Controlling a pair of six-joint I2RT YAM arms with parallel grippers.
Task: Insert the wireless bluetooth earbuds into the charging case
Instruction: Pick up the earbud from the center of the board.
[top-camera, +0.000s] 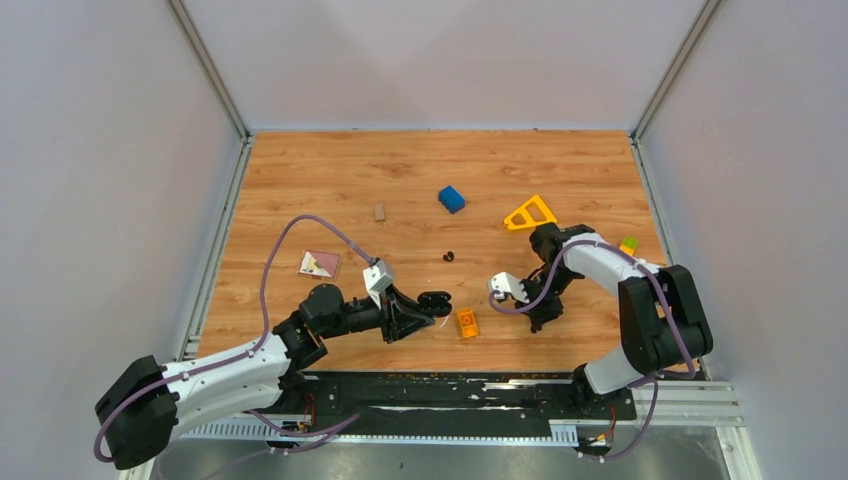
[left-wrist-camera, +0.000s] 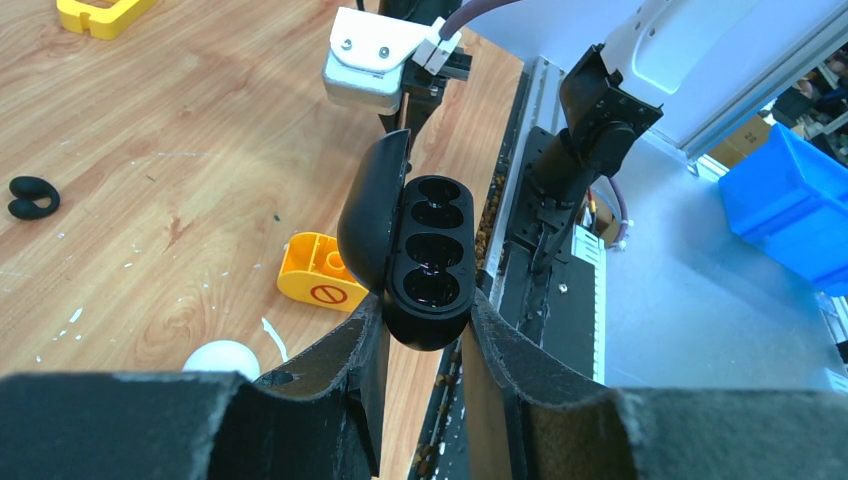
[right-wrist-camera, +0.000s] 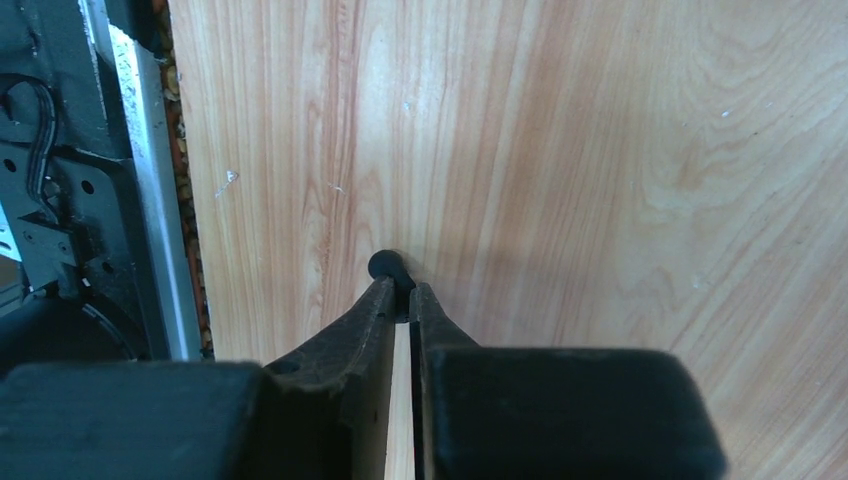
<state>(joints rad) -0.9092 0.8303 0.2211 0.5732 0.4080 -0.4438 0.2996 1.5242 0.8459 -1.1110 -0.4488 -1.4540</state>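
**Earbud pickup, case held open**

The left gripper (left-wrist-camera: 424, 322) is clamping the open black charging case (left-wrist-camera: 432, 245) near the table's front edge. The right gripper (right-wrist-camera: 402, 296) is pinching a black earbud (right-wrist-camera: 388, 265); the second earbud (left-wrist-camera: 32, 196) is lying apart on the wooden table (top-camera: 350, 180). The next move probably calls for aligning the pinched bud over an empty well.

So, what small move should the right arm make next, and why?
Probably lift a little off the table. The right jaws look shut on a small black earbud at the wood, while the left jaws hold the black charging case open and empty, ready to receive it.
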